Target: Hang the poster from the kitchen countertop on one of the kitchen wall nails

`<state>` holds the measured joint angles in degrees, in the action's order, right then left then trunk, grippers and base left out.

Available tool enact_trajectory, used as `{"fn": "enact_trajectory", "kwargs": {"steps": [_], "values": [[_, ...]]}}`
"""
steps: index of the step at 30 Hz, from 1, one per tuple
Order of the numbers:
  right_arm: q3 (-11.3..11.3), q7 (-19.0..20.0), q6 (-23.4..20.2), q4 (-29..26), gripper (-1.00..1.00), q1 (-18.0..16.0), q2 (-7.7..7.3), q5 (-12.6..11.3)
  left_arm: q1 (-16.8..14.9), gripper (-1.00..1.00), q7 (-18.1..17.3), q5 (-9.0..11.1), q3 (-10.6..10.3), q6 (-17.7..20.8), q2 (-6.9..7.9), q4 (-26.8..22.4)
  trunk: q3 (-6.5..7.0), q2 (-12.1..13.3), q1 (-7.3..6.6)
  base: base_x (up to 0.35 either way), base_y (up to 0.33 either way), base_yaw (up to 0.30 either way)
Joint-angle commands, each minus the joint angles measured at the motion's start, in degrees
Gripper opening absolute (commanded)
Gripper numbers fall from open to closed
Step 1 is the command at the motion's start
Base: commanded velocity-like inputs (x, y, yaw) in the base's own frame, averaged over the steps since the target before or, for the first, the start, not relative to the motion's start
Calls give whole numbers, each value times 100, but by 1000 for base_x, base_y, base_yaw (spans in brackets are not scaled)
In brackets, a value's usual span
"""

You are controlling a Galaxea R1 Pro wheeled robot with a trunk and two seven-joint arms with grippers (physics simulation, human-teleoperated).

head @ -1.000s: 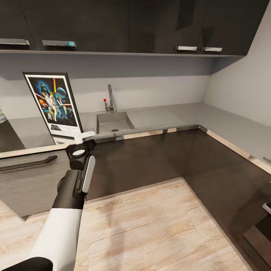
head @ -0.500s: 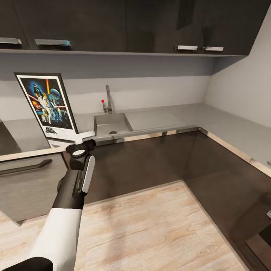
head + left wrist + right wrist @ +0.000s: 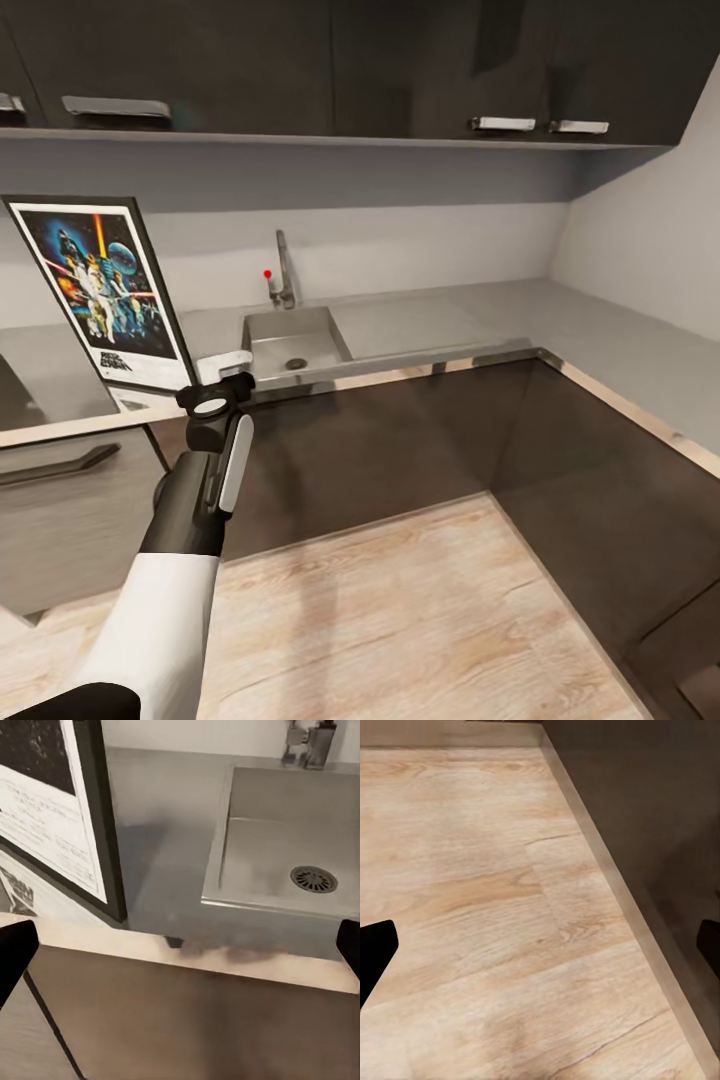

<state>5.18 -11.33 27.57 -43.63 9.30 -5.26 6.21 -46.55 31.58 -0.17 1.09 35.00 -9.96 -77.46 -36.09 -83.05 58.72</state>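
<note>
- The poster (image 3: pixel 97 290), an upright rectangular print in a thin black frame with a white border, a dark blue space scene with figures and a black logo, stands on the kitchen countertop (image 3: pixel 440 320), a long L-shaped matte grey worktop with a shiny metal front edge.
- The poster stands near the counter's front edge, left of the inset steel sink (image 3: pixel 293 335), tilted back with its top toward the pale grey wall (image 3: pixel 420 240).
- In the left wrist view the poster's lower corner (image 3: pixel 71 832) sits just behind the counter's front edge, with bare grey worktop (image 3: pixel 161 832) between it and the sink basin (image 3: pixel 289 844).
- A slim metal tap (image 3: pixel 283 272) with a small red knob (image 3: pixel 267 273) rises at the sink's back edge, against the wall.
- The left gripper (image 3: pixel 225 362), on a black and white arm, is raised at the counter's front edge, just right of the poster's lower corner and in front of the sink's left side.
- In the left wrist view its 2 dark fingertips (image 3: pixel 15 956) sit at opposite sides of the frame, spread wide, with nothing between them.
- The right gripper (image 3: pixel 540 949) points down at pale wood-plank floor (image 3: pixel 487 907) beside a dark cabinet base (image 3: pixel 660 810); its 2 dark fingertips (image 3: pixel 375 952) are also wide apart and hold nothing.
- Dark glossy wall cabinets (image 3: pixel 330 65) with 4 metal handles hang above the counter, and dark base cabinets (image 3: pixel 390 430) stand below it.
</note>
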Motion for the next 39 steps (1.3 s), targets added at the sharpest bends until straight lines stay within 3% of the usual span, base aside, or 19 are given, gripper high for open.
{"fn": "enact_trajectory", "kwargs": {"steps": [1, 5, 9, 11, 15, 35, 39], "values": [[1, -43, -6, -5, 100, 1, 0, 61, -4, 100, 10, -3, 4, 28, -3, -4, -4, -3, 1, 71, 0, 0], [1, -44, -6, -5, 100, 1, -1, 63, -4, 100, 2, -11, 5, 19, 27, 6, -4, -3, 1, 42, 0, 0], [1, -44, -6, -5, 100, 1, 0, 64, -4, 100, 7, -22, 20, 14, 152, 29, -4, -3, 1, 48, 141, 0], [-2, -44, -6, 0, 100, 1, 0, 64, -4, 100, 13, -22, 45, -275, 339, 388, -4, -3, 1, 14, 31, 0], [-4, -41, -6, 2, 100, 1, -1, 64, -4, 100, 9, -18, 48, -498, 397, 526, -4, -3, 1, 8, 12, 0], [-5, -37, -5, 3, 100, 1, -1, 64, -4, 100, 15, -18, 56, -617, 437, 810, -4, -3, 1, 165, 14, 0], [-5, -36, -6, 11, 100, 1, -1, 64, -4, 100, 29, -26, 145, -618, 463, 816, -4, -3, 1, 39, 21, 0]]}}
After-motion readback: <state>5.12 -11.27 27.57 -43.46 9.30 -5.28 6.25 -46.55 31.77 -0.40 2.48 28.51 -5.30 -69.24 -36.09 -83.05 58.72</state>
